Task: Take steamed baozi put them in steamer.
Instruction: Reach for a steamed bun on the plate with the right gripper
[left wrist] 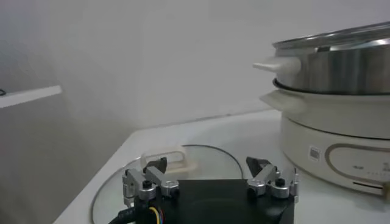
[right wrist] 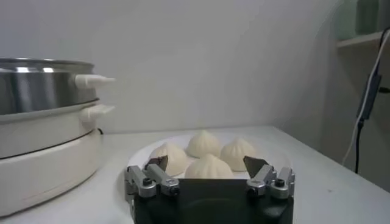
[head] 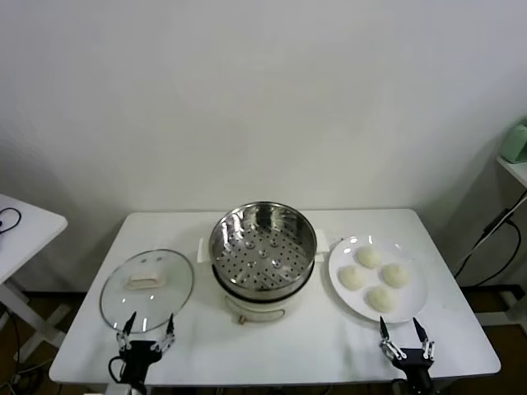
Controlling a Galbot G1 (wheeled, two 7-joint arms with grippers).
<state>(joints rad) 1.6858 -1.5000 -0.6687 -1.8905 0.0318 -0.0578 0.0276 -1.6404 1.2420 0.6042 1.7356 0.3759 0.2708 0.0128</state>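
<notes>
The left gripper (left wrist: 210,173) sits low over the white table (left wrist: 244,131) with its jaws spread wide and nothing between them. Just past it, toward 11 o'clock, the glass lid (left wrist: 210,159) lies flat, its white handle (left wrist: 170,159) upward. The steamer (left wrist: 332,91) stands at 2 o'clock, steel pot on a cream base

Setting: a test room or lab rather than a home kitchen — bare white wall (head: 263,90) with no fittings. Plain white table (head: 272,350) carries the cooking items. Second white table (head: 20,226) at 9 o'clock, cable lying on it. At 3 o'clock a shelf (head: 512,169) with a dangling black cable (head: 486,239).
</notes>
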